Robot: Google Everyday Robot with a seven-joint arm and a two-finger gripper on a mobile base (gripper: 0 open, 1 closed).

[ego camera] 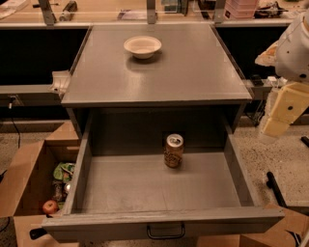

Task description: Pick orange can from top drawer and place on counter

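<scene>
The orange can (173,150) stands upright in the open top drawer (159,181), near the back and a little right of centre. Its silver top with the pull tab faces up. The drawer is pulled fully out and its dark handle (165,232) is on the front panel. The grey counter (193,72) lies above and behind the drawer. My gripper (274,126) hangs at the right edge of the view, outside the drawer's right wall and level with the counter's front edge. It is well right of the can and holds nothing.
A white bowl (142,47) sits on the counter near its back. An open cardboard box (36,183) with food items stands on the floor to the left of the drawer. Another box (270,234) is at the lower right. A cluttered tan shelf (145,12) runs behind the counter.
</scene>
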